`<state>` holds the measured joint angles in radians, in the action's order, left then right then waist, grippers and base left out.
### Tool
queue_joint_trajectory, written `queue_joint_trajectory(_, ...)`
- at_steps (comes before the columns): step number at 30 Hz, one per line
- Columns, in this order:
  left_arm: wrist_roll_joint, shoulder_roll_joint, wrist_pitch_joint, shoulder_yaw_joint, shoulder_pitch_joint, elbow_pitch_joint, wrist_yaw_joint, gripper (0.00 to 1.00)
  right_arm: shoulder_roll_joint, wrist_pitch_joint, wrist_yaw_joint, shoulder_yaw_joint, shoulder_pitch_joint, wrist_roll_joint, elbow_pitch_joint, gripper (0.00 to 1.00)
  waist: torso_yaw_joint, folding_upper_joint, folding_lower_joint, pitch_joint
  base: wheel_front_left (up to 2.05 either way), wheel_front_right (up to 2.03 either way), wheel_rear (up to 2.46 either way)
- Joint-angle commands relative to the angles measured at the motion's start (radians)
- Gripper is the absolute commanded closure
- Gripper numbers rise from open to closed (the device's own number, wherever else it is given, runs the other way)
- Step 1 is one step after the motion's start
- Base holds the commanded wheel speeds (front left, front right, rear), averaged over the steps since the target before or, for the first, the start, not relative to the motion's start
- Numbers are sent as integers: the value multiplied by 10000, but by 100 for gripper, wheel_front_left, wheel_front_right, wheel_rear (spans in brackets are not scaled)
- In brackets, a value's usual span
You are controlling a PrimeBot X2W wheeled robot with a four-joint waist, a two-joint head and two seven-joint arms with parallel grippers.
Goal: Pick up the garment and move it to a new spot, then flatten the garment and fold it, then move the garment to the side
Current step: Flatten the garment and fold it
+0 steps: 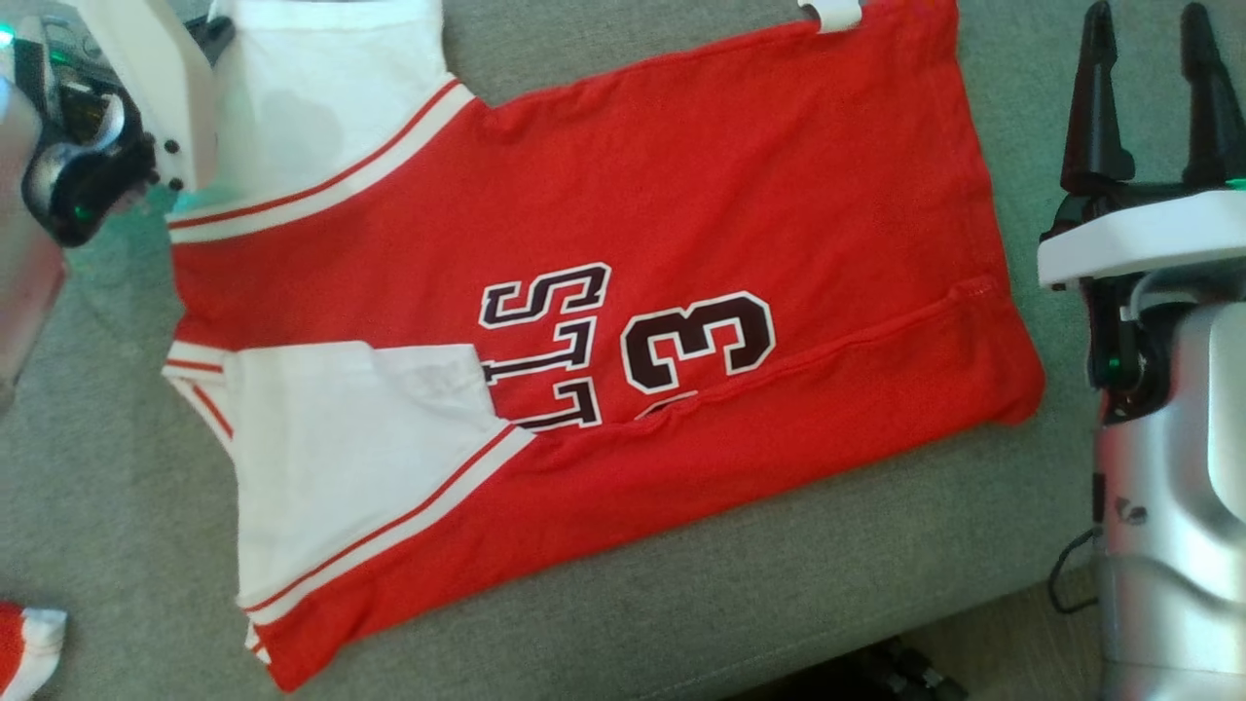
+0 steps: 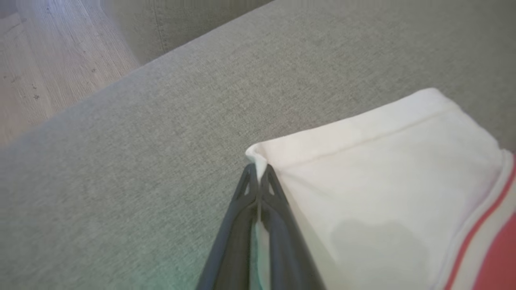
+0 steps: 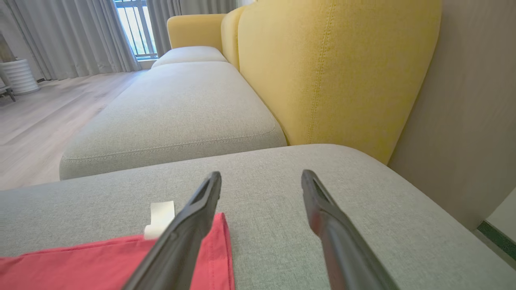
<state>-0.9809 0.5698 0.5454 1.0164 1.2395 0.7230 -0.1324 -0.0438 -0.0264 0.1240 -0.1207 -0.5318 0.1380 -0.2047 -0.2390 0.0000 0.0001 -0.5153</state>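
The garment [image 1: 681, 195] is a red jersey with white sleeves and dark lettering, lying spread on the grey cushion [image 1: 779, 584] with its lower edge folded over. In the left wrist view my left gripper [image 2: 258, 171] is shut on the corner of the white sleeve [image 2: 383, 181], cloth pinched between the fingertips. My left arm's wrist [image 1: 88, 146] sits at the garment's upper left. My right gripper [image 1: 1149, 29] stands open to the right of the garment's hem, nothing between its fingers. From the right wrist, that open gripper [image 3: 262, 175] hovers over bare cushion beside the red hem [image 3: 100, 262].
A white tag [image 3: 161, 217] sticks out at the hem. A yellow backrest [image 3: 334, 68] and a wall [image 3: 463, 121] stand beyond the cushion. Wood floor [image 2: 40, 60] lies past the cushion's edge. Another red and white cloth piece [image 1: 24, 647] lies at lower left.
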Motion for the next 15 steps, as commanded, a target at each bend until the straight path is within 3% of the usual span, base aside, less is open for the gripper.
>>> queue_joint_trajectory(1, -25, 390, -359, -235, 138, -169, 18, 100, -64, -28, 67, 134, -301, -104, 341, 0, 127, 0, -1, 142, 0, 0, 0)
queue_joint_trajectory(6, 352, 252, -2293, -73, 242, -545, 18, 100, -90, 429, 67, 367, -513, -619, 247, 0, 571, 0, -1, 538, 0, 0, 0)
queue_joint_trajectory(10, 768, 29, -3603, 18, 281, -816, 18, 100, -508, 843, 67, 399, -850, -680, 68, 0, 1112, 0, -1, 862, 0, 0, 0)
queue_joint_trajectory(15, 1160, -136, -4404, 162, 152, -1369, 66, 100, -1134, 1297, 67, 613, -1267, -503, -367, 0, 1635, 0, -1, 1046, 0, 0, 0)
